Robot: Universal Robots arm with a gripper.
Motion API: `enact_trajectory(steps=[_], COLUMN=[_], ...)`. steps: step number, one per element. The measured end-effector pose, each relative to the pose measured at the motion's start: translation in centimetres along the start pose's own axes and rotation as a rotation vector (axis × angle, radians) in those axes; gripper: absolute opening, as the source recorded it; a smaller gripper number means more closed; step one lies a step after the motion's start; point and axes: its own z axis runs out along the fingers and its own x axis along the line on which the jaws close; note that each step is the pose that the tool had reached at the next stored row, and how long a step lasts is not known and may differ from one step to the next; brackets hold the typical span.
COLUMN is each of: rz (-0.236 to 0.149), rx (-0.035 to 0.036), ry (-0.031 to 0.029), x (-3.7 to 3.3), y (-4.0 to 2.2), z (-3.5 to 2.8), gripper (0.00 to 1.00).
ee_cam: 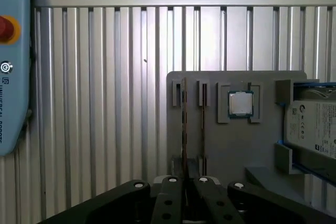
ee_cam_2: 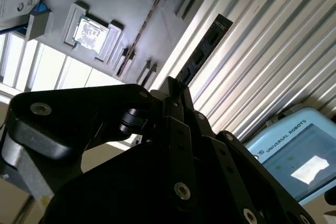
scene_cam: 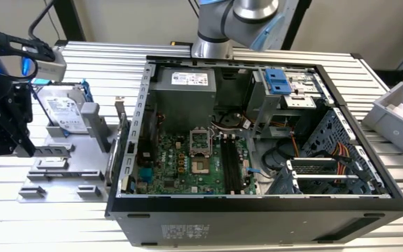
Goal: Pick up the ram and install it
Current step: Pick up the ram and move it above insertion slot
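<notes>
— Okay, quick check: what have you got?

— My gripper (ee_cam_2: 173, 92) is pinched on one end of the ram (ee_cam_2: 205, 48). In the second wrist view the dark stick runs straight out from my fingertips, against the ribbed table (ee_cam_2: 273, 51).

— Out of its holder, then?

— That's my read. It seems to hang above the grey fixture plate (ee_cam: 231, 150) rather than sit in it. A second stick (ee_cam: 203, 140) stands on edge in the plate's slots, just beside mine. The small square chip (ee_cam: 240, 103) is near it, and the hard drive (ee_cam: 315, 124) is further along.

— So which step is this?

— Pick-up looks done, I'd say, and the install isn't begun. In the exterior view I'm over at the exterior view's left, well apart from the open computer case (scene_cam: 257, 202).

— And what does the next move call for?

— A firm pinch and no twist in the carry, I'd judge. The long black slots (scene_cam: 231, 165) on the motherboard (scene_cam: 173, 168) are narrow, with cables (scene_cam: 299, 142) close by. The stick would need to arrive parallel to a slot, contact edge down, and be pressed in evenly.
</notes>
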Motion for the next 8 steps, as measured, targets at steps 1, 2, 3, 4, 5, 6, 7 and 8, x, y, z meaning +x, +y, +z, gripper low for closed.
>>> enact_trajectory(steps=[1, 2, 3, 4, 5, 6, 7, 8], rz=[0.0, 0.0, 0.0, 0.0, 0.0, 0.0, 0.0, 0.0], rx=[-0.0001, 0.0, 0.0, -0.0001, 0.0, 0.0, 0.0, 0.0], ry=[0.0001, 0.0001, 0.0001, 0.0002, 0.0001, 0.0, 0.0001, 0.0001], x=[0.0, 0.0, 0.01, 0.01, 0.01, 0.01, 0.01, 0.01], y=[0.0, 0.0, 0.01, 0.01, 0.01, 0.02, 0.02, 0.02], z=[-0.11, -0.22, -0.34, -0.46, -0.55, -0.64, -0.74, -0.83], gripper=[0.0, 0.0, 0.0, 0.0, 0.0, 0.0, 0.0, 0.0])
